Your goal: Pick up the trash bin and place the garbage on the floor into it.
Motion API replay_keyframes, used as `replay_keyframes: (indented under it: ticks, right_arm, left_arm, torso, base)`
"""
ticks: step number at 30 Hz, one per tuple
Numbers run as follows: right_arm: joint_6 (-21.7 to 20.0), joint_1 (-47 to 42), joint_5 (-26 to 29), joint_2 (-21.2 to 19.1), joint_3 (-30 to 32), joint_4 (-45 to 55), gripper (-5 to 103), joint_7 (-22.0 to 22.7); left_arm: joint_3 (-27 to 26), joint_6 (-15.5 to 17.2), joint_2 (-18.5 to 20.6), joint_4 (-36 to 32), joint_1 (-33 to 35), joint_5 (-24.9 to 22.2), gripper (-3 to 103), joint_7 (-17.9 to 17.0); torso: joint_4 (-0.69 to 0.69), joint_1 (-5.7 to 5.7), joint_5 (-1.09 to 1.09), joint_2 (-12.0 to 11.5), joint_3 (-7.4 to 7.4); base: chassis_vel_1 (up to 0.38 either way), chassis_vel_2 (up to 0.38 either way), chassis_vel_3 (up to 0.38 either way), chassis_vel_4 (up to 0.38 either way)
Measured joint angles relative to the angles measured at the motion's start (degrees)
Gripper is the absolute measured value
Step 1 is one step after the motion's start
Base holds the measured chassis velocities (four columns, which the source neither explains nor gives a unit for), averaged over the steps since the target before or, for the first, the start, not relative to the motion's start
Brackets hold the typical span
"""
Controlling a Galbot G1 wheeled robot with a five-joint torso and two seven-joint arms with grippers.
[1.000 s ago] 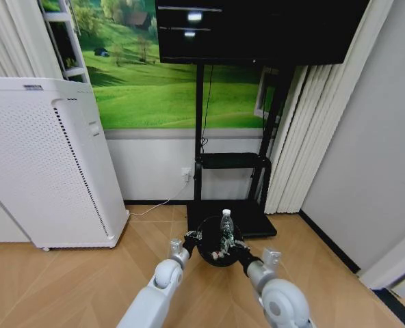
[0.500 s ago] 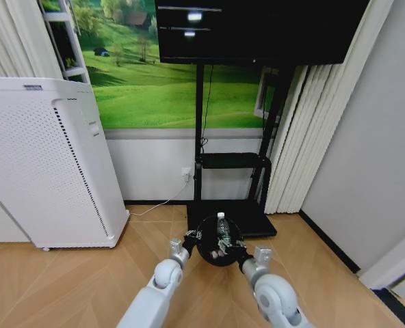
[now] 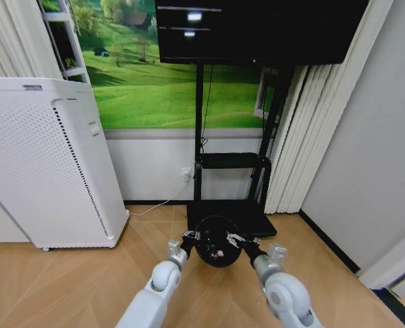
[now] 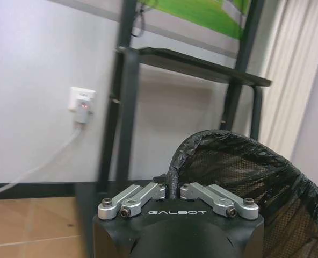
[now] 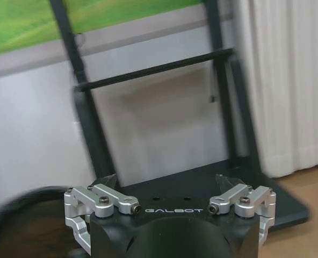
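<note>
Deposit step: at lower centre, the left gripper (image 3: 191, 238) clamps the trash bin (image 3: 217, 241) rim while the right gripper (image 3: 239, 240), jaws spread empty, likely needs the next floor item.

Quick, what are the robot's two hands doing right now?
Left gripper: shut on the trash bin rim.
Right gripper: open, holding nothing.

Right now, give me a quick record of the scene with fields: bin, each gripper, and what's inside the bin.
bin: black trash bin between the two arms, in front of the TV stand
left gripper: shut on the bin's rim
right gripper: open at the bin's rim, holding nothing
bin contents: small light bits at the bottom, too small to identify
beside: white air purifier to the left
</note>
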Motion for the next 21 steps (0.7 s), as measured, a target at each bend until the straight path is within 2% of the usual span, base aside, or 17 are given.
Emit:
replay_keyframes:
  ticks: [3, 4, 7, 8, 10, 15, 21]
  right_arm:
    - [4.4, -0.9, -8.2, 0.6, 2.4, -4.6, 100, -1.1]
    - [4.4, -0.9, -8.2, 0.6, 2.4, -4.6, 100, -1.1]
    - [7.1, -0.6, -15.0, 0.9, 2.9, -11.0, 100, -2.3]
    - [7.1, -0.6, -15.0, 0.9, 2.9, -11.0, 100, -2.3]
    - [8.1, -0.3, -18.5, 0.8, 3.6, -14.5, 100, -5.6]
    - [7.3, -0.6, -18.8, 0.1, 4.3, -15.8, 100, -9.3]
    - [6.3, -0.8, -17.8, -0.6, 4.5, -15.5, 100, -10.3]
  left_arm:
    - [-5.1, 1.0, 4.2, -4.7, 3.4, -2.4, 7, 1.0]
    - [-5.1, 1.0, 4.2, -4.7, 3.4, -2.4, 7, 1.0]
    - [-9.6, 1.5, 8.0, -9.4, 7.3, -3.9, 7, 1.8]
    - [-9.6, 1.5, 8.0, -9.4, 7.3, -3.9, 7, 1.8]
    - [-12.3, 1.7, 10.0, -12.2, 10.1, -4.5, 7, 2.2]
    - [-15.0, 1.9, 11.3, -15.4, 13.2, -5.5, 7, 2.5]
    - [-16.3, 2.1, 12.0, -16.6, 13.9, -5.9, 7, 2.6]
  torso:
    - [0.03, 0.00, 0.02, 0.0, 0.00]
    - [0.03, 0.00, 0.02, 0.0, 0.00]
    - [0.03, 0.00, 0.03, 0.0, 0.00]
    - [0.03, 0.00, 0.03, 0.0, 0.00]
    - [0.03, 0.00, 0.03, 0.0, 0.00]
    - [0.01, 0.00, 0.02, 0.0, 0.00]
    - [0.01, 0.00, 0.02, 0.0, 0.00]
  base:
    - [0.000, 0.000, 0.000, 0.000]
    - [0.000, 0.000, 0.000, 0.000]
    - [0.000, 0.000, 0.000, 0.000]
    - [0.000, 0.000, 0.000, 0.000]
    - [0.000, 0.000, 0.000, 0.000]
    - [0.000, 0.000, 0.000, 0.000]
    - [0.000, 0.000, 0.000, 0.000]
